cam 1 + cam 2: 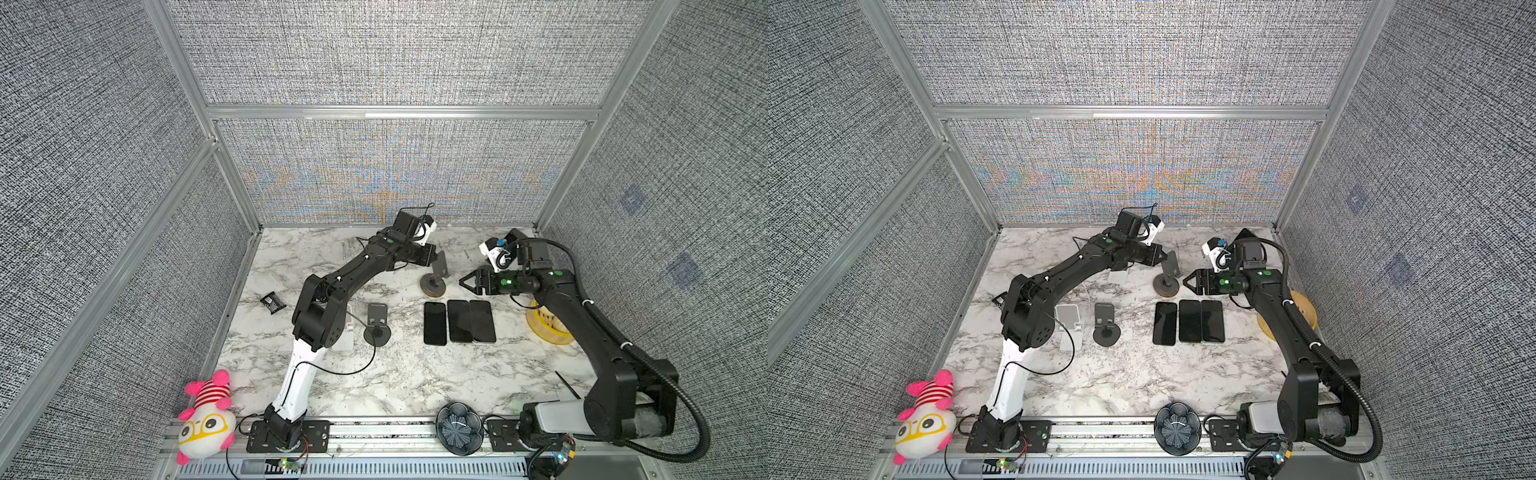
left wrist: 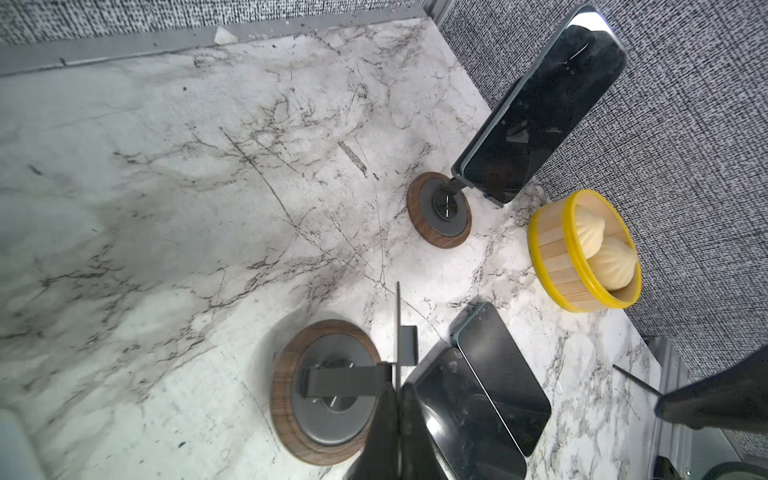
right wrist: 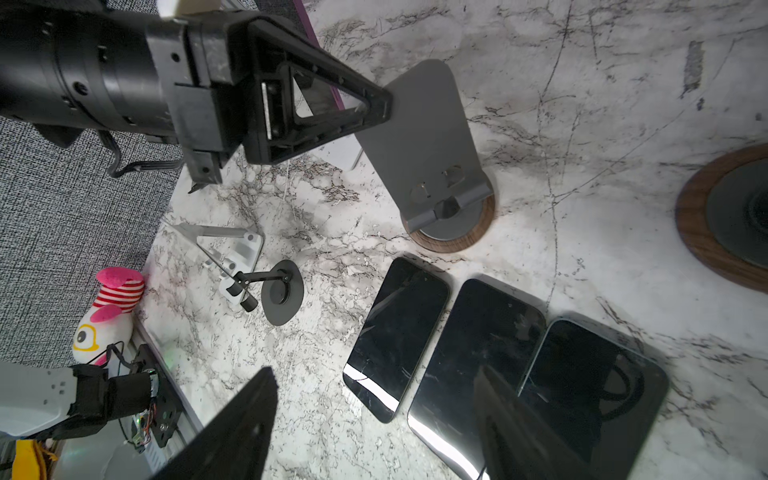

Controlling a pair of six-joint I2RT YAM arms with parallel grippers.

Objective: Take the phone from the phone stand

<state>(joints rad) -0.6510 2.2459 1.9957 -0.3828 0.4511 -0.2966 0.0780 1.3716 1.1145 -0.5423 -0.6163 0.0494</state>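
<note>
The jaws of the left gripper (image 1: 434,253) are closed flat on the upper edge of a grey back plate. The jaws of the right gripper (image 1: 463,281) stand wide apart and hold nothing.

**Top views.** In both top views the left gripper meets the empty stand (image 1: 439,268) right of centre. The right gripper hovers just to its right, above the three flat phones (image 1: 459,321). The phone (image 1: 1246,235) shows only as a dark wedge behind the right wrist and is mostly hidden.

**Left wrist view.** At lower centre the jaws pinch the empty stand's plate, seen edge-on. At upper right the phone (image 2: 544,108) leans tilted in the cradle of the phone stand (image 2: 439,210), near the dumpling steamer (image 2: 582,253).

**Right wrist view.** Both fingers sit apart at the lower edge, over the flat phones. The wood-ringed base of the phone stand (image 3: 727,212) enters at the right edge. The phone itself is out of frame.

**Handling.** The phone is judged rigid, moderately heavy, slippery on its glass face and breakable.
- Grip it across its two long side edges, above the cradle lip.
- Lift it along the back plate until it clears the lip.
- The light stand may tip or follow the phone.
</note>
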